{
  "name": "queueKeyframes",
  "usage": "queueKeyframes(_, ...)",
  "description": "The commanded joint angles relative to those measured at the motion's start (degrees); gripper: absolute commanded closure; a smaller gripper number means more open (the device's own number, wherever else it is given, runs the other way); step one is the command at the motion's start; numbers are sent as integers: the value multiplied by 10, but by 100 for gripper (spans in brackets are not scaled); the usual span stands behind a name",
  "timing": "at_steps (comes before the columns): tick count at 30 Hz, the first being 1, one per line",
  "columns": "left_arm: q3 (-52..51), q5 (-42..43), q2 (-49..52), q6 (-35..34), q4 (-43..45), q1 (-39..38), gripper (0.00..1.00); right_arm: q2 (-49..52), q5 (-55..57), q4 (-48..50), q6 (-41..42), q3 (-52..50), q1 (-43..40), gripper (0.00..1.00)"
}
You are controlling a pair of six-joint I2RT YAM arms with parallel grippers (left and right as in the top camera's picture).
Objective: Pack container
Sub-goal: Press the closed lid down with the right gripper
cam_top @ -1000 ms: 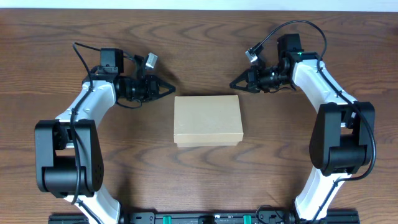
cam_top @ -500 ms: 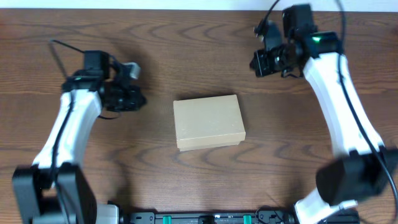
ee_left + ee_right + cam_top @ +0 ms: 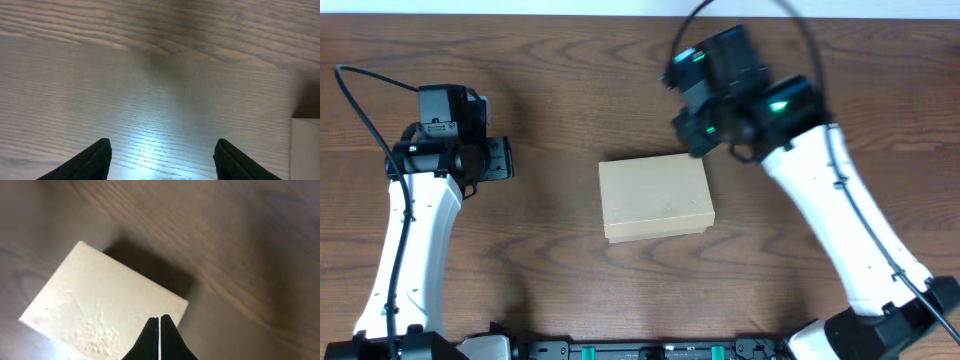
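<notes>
The container (image 3: 655, 197) is a plain tan cardboard box lying shut in the middle of the wooden table. My left gripper (image 3: 492, 160) hangs over bare wood well to the left of it. In the left wrist view its jaws (image 3: 162, 145) stand open with nothing between them, and a corner of the container (image 3: 306, 147) shows at the right edge. My right gripper (image 3: 698, 130) is raised above the container's far right corner. In the right wrist view it (image 3: 159, 317) is shut and empty, with the lid of the container (image 3: 100, 305) below its tips.
Brown wood-grain table (image 3: 560, 80) surrounds the box on all sides. The table's far edge runs along the top of the overhead view. A black rail (image 3: 640, 350) with the arm bases lies at the near edge.
The left arm swung outward to the left and its jaws opened. The right arm rose and moved in over the container's far right corner, still shut. The container has turned slightly counter-clockwise.
</notes>
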Motion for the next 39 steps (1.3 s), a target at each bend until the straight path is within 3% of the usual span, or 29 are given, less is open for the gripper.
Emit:
queueKeyframes(1,8,-24,1,-7,-2,1,35,6,100,13,87,-31,43,99)
queueKeyframes(12,19,-28,1,-7,1,1,35,5,43,17,210,-134,60,99)
queueKeyframes(22,25,-29,1,-7,2,1,33,-2,43,-52,426,-137,115,99)
queueKeyframes(39,25,-28,1,-7,-12,1,33,-15,61,9,434,-204,154,99)
